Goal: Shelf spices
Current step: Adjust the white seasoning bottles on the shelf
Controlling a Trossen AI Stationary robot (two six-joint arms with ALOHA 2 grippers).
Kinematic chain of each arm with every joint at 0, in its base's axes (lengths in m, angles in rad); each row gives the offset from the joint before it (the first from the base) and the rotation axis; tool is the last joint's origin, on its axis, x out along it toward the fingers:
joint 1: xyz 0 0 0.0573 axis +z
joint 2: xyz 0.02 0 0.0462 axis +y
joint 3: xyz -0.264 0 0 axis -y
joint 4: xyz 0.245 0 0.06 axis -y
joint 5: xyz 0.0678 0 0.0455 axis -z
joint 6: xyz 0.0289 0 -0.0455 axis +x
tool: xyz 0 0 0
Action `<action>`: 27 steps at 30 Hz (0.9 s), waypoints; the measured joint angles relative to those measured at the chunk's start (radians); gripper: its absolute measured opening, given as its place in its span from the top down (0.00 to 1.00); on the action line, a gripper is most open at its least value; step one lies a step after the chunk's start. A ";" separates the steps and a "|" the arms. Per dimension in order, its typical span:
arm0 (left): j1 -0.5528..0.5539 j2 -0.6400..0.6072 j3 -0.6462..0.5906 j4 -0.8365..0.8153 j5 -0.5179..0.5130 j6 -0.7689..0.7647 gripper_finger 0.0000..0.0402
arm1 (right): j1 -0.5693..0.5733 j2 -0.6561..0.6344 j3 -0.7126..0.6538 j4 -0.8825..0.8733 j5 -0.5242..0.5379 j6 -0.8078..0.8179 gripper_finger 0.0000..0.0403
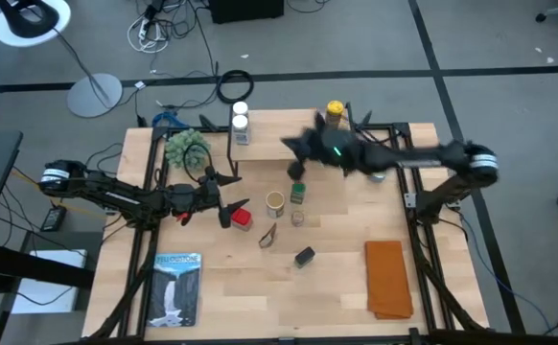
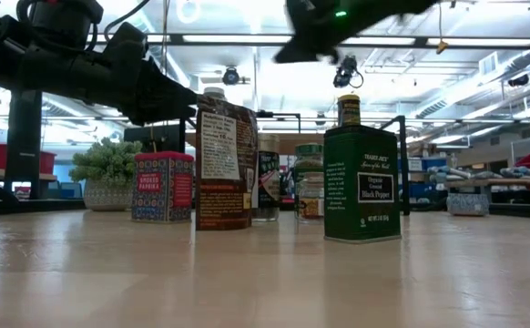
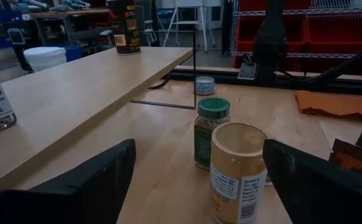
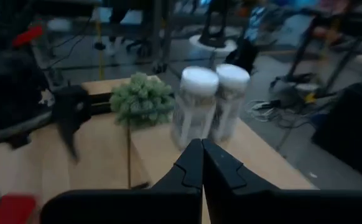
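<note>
The shelf (image 1: 279, 129) stands at the table's far side, holding two white-capped jars (image 1: 239, 118) and a yellow-capped jar (image 1: 335, 112). On the table in front of it stand a red tin (image 1: 242, 218), a tan canister (image 1: 275, 202), a green-capped jar (image 1: 298, 193), a small jar (image 1: 298, 218), a packet (image 1: 267, 236) and a black box (image 1: 305, 256). My left gripper (image 1: 229, 196) is open, low over the table just left of the canister (image 3: 238, 171). My right gripper (image 1: 293, 146) hovers over the shelf, shut and empty (image 4: 201, 149), facing the white-capped jars (image 4: 198, 106).
A fuzzy green plant (image 1: 188, 149) sits at the shelf's left end. A flat silver round tin (image 3: 204, 84) lies just right of the shelf. An orange cloth (image 1: 387, 278) lies near the right edge, and a book (image 1: 176, 287) at the near left.
</note>
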 joint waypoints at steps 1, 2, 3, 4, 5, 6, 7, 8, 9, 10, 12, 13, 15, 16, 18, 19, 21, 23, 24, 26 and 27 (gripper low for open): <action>0.000 0.000 0.000 -0.001 0.000 0.000 0.11 | -0.039 0.043 0.078 -0.049 -0.055 -0.007 1.00; 0.000 0.000 0.000 0.000 0.000 0.000 0.11 | -0.074 0.084 0.154 -0.097 -0.099 -0.016 1.00; 0.000 0.000 0.000 -0.001 0.000 0.000 0.11 | -0.108 0.125 0.229 -0.147 -0.139 -0.026 1.00; 0.000 0.000 0.000 -0.001 0.000 0.000 0.11 | -0.136 0.167 0.304 -0.200 -0.170 -0.039 1.00; 0.000 0.000 0.000 -0.002 0.000 0.000 0.11 | -0.161 0.210 0.376 -0.255 -0.195 -0.053 1.00; 0.000 0.000 0.000 -0.005 0.000 0.000 0.11 | -0.182 0.254 0.444 -0.300 -0.215 -0.064 1.00; 0.000 0.000 0.000 -0.006 0.000 0.001 0.11 | -0.201 0.301 0.519 -0.350 -0.235 -0.077 1.00; 0.000 0.000 0.000 -0.006 0.000 0.002 0.11 | -0.215 0.345 0.587 -0.390 -0.254 -0.095 1.00; 0.000 0.000 0.000 -0.006 0.000 0.002 0.11 | -0.226 0.388 0.655 -0.433 -0.266 -0.112 1.00; 0.000 0.000 0.000 -0.005 0.000 0.004 0.11 | -0.233 0.434 0.723 -0.474 -0.271 -0.124 1.00; 0.000 0.000 0.000 -0.006 0.000 0.023 0.11 | -0.246 0.517 0.842 -0.552 -0.283 -0.142 1.00; 0.000 0.000 0.000 -0.005 0.000 0.025 0.11 | -0.252 0.556 0.895 -0.596 -0.288 -0.142 1.00; 0.000 0.000 0.000 -0.005 0.000 0.025 0.11 | -0.262 0.619 0.969 -0.658 -0.297 -0.142 1.00; 0.000 0.000 0.000 -0.005 0.000 0.025 0.11 | -0.266 0.642 0.993 -0.683 -0.300 -0.142 1.00; 0.000 0.000 0.000 -0.007 0.000 0.023 0.11 | -0.272 0.669 1.015 -0.705 -0.309 -0.141 1.00; 0.000 0.000 0.000 -0.008 0.000 0.023 0.11 | -0.274 0.674 1.016 -0.705 -0.310 -0.141 1.00; 0.000 0.000 0.000 -0.008 0.000 0.023 0.11 | -0.275 0.675 1.009 -0.703 -0.309 -0.134 1.00; 0.000 0.000 0.000 -0.008 0.000 0.023 0.11 | -0.273 0.675 1.005 -0.703 -0.311 -0.131 1.00; 0.000 0.000 0.000 -0.008 0.000 0.023 0.11 | -0.273 0.675 1.003 -0.705 -0.311 -0.131 1.00; 0.000 0.000 0.000 -0.007 0.000 0.023 0.11 | -0.272 0.675 1.003 -0.701 -0.312 -0.134 1.00; 0.000 0.000 0.000 -0.008 0.000 0.023 0.11 | -0.272 0.675 1.003 -0.694 -0.313 -0.138 1.00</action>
